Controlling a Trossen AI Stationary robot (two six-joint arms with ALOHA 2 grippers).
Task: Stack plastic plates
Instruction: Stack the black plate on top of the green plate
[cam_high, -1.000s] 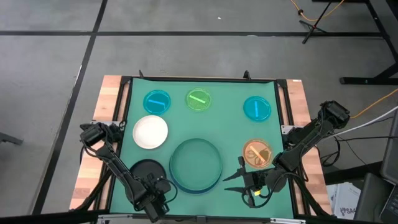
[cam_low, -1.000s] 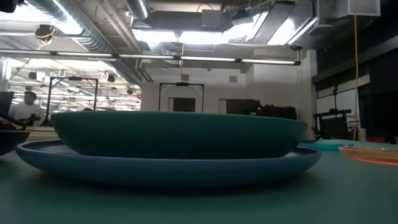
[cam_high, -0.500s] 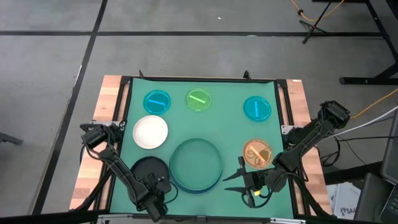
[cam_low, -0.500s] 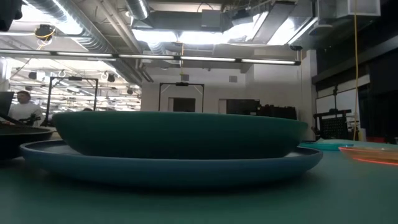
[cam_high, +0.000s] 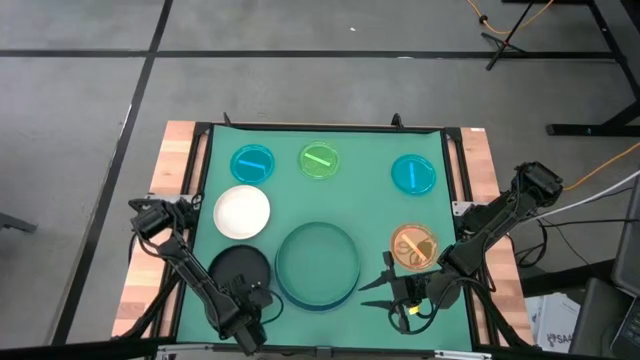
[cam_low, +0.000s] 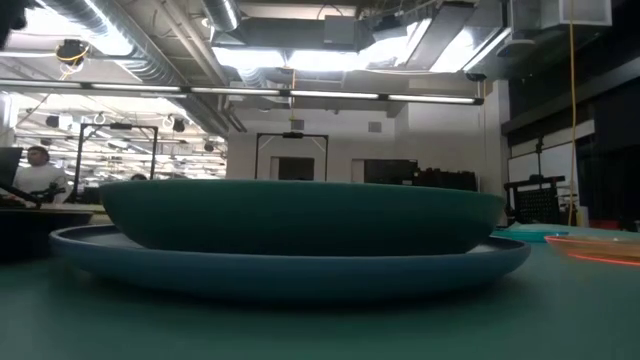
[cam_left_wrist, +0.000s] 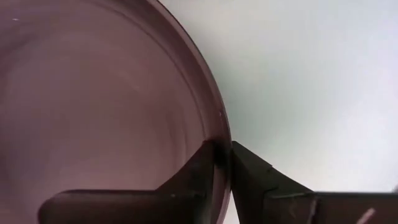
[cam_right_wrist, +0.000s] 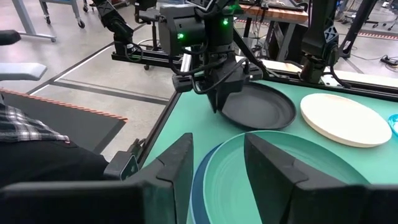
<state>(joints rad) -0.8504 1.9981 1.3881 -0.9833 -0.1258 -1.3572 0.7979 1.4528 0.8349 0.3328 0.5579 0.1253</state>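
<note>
A teal-green plate (cam_high: 317, 262) sits inside a light-blue one (cam_high: 318, 302) at the table's near middle; both fill the low view (cam_low: 300, 225). The black plate (cam_high: 238, 266) lies just to their left, with my left gripper (cam_high: 251, 295) shut on its near rim. The white plate (cam_high: 242, 212) lies farther back. Two small blue plates (cam_high: 252, 163) (cam_high: 413, 173) and a green one (cam_high: 320, 160) lie along the far side. The orange plate (cam_high: 414, 247) is at the right. My right gripper (cam_high: 372, 288) waits open, to the right of the stack. My left gripper pinches the black plate's rim (cam_left_wrist: 219, 134) on its near side, one finger inside the dish and one finger (cam_left_wrist: 249, 165) outside. The fingers point almost straight down (cam_right_wrist: 217, 102). The plate (cam_right_wrist: 258, 107) lies about level; whether it is clear of the mat, I cannot tell.
A green mat (cam_high: 370, 205) covers the table, with wooden borders left (cam_high: 165, 170) and right. The mat shows bare between the far plates and the stack. A person (cam_low: 38, 175) sits in the room beyond; a plaid sleeve (cam_right_wrist: 25, 134) shows by the table's near side.
My left gripper has moved a little toward the far edge, carrying the black plate with it. In the low view the black plate has come farther in from the left, and the two-plate stack has slid slightly to the right.
</note>
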